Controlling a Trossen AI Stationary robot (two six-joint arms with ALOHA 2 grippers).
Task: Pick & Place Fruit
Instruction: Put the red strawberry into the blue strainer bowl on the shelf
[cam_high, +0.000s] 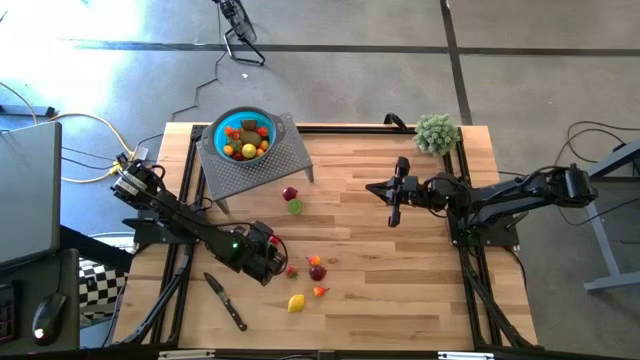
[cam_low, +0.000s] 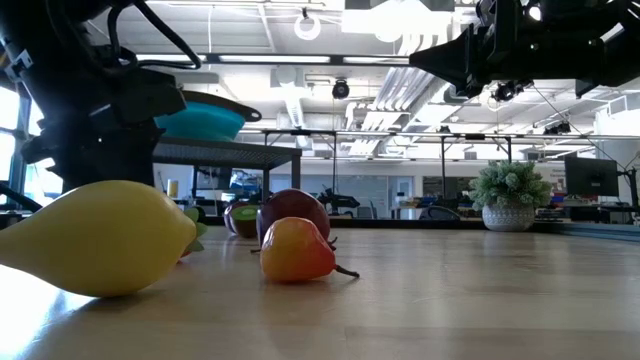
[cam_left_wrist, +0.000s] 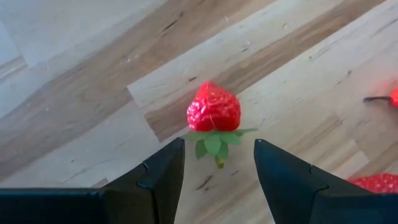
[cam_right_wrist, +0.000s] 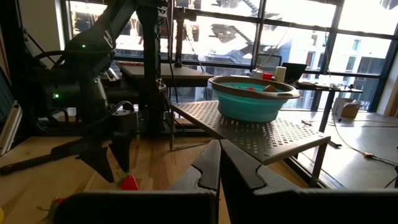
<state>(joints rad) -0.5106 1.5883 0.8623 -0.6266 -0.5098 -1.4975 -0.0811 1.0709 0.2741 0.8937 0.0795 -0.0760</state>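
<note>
Left wrist view: the left gripper (cam_left_wrist: 217, 177) hung with fingers spread, the strawberry (cam_left_wrist: 213, 107) on the table (cam_left_wrist: 298, 118) just ahead of them.
Handling: likely light, hard, slick; best pinched across the red body.
Right gripper (cam_high: 393, 190): pressed shut, waiting mid-table.
Teal bowl (cam_high: 222, 126): on the perforated stand (cam_high: 285, 158), already held several fruits (cam_high: 247, 139).
</note>
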